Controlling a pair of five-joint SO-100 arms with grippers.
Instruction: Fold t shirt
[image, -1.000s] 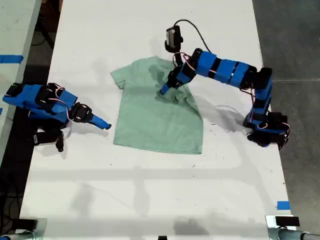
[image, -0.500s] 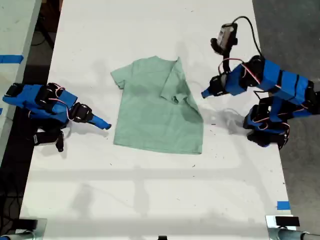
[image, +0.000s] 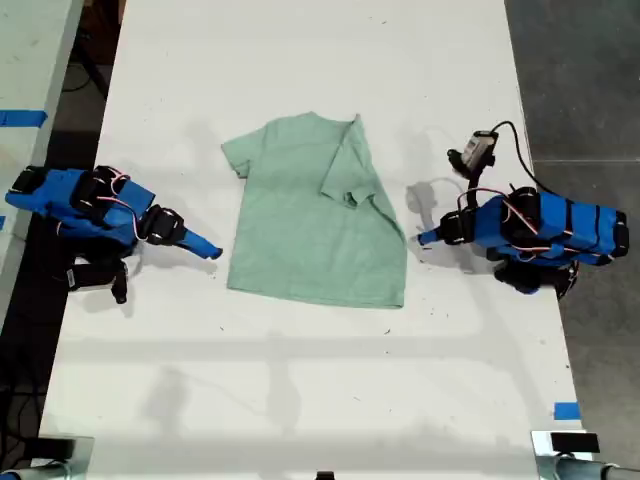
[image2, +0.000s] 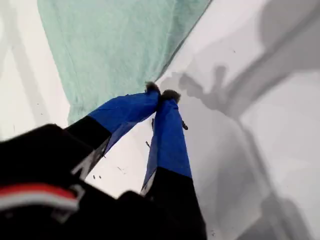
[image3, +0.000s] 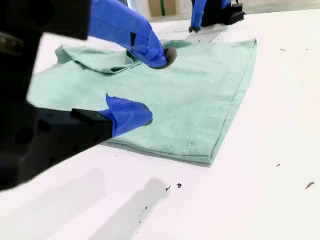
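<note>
The pale green t shirt (image: 310, 230) lies flat in the middle of the white table, neck toward the exterior view's top. Its sleeve (image: 350, 170) on the exterior view's right is folded inward over the body. My first gripper (image: 425, 238) rests low on the table just off the shirt's edge (image2: 120, 45), shut with nothing in it (image2: 161, 94). My second gripper (image: 208, 250) sits at the exterior view's left near the shirt's lower corner, open and empty (image3: 152, 86). It looks across the shirt (image3: 200, 95) toward the folded sleeve (image3: 95, 60).
The white table (image: 300, 400) runs the height of the exterior view, with dark floor (image: 590, 70) past its right edge. A blue tape mark (image: 566, 410) sits near the exterior view's lower right. A second surface with blue tape (image: 20, 117) stands at the exterior view's left.
My first gripper has let go of the sleeve, pulled back toward the exterior view's right and dropped to the table beside the shirt. The sleeve stays folded over. The second arm has not moved.
</note>
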